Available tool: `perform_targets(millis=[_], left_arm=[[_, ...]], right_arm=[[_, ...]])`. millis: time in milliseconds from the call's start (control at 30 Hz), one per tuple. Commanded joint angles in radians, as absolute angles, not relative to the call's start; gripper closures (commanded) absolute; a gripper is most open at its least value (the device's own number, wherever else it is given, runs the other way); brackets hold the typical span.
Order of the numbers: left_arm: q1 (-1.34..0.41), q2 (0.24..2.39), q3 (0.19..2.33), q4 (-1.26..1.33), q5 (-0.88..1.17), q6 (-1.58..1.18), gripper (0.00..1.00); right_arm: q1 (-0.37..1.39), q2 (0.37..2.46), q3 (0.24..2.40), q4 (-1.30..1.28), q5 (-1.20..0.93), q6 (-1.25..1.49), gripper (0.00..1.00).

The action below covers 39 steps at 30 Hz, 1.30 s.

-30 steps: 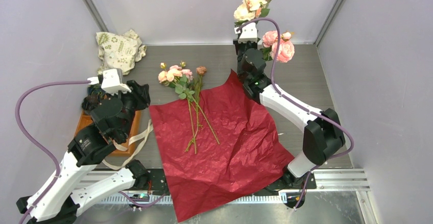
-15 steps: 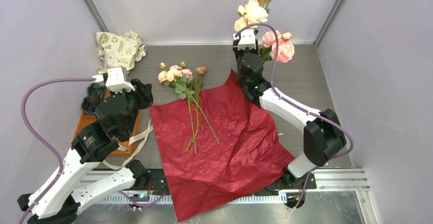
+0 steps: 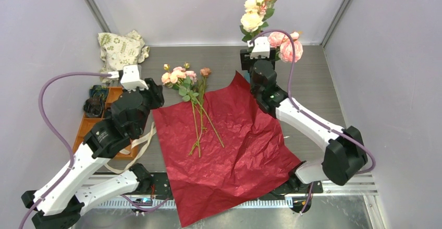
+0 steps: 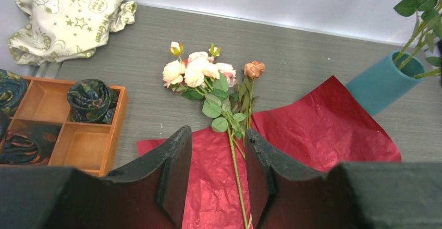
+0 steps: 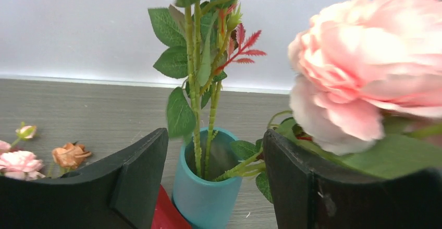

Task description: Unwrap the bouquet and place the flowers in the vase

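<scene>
While the red paper lies spread flat over the middle of the grey surface, a loose bunch of flowers rests across its far left part, their heads on the bare surface. Tall roses stand in the teal vase at the paper's far corner. The right end effector is just before the vase, fingers wide apart, gripping nothing. The left end effector hovers over the paper's left edge, fingers apart and empty, facing the bunch.
</scene>
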State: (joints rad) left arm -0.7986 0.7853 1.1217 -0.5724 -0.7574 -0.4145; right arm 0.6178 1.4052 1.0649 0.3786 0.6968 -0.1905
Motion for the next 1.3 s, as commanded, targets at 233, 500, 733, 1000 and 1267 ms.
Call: perform_targets(millis=[233,500,733,1000,1267], left_arm=[[-0.801,0.846,1.112,-0.472,-0.736,-0.455,0.54],[-0.799,0.921,1.044,-0.300,-0.602,-0.465,0.25],[-0.747,1.056,1.068,-0.242,-0.356,-0.530,0.14],[-0.697,1.220,1.129,-0.330,-0.464,-0.692,0.16],[-0.617,1.545,1.392,-0.601,-0.456,-0.958,0.35]], right_arm=[[0.616,1.114,1.049,0.260,0.548,-0.005,0.26],[0.617,0.875,1.034,0.189,0.322,0.222,0.24],[0.617,0.762,1.023,0.122,0.168,0.360,0.23],[0.616,0.685,0.997,0.037,0.111,0.427,0.23],[0.617,0.655,0.951,0.006,0.119,0.454,0.23]])
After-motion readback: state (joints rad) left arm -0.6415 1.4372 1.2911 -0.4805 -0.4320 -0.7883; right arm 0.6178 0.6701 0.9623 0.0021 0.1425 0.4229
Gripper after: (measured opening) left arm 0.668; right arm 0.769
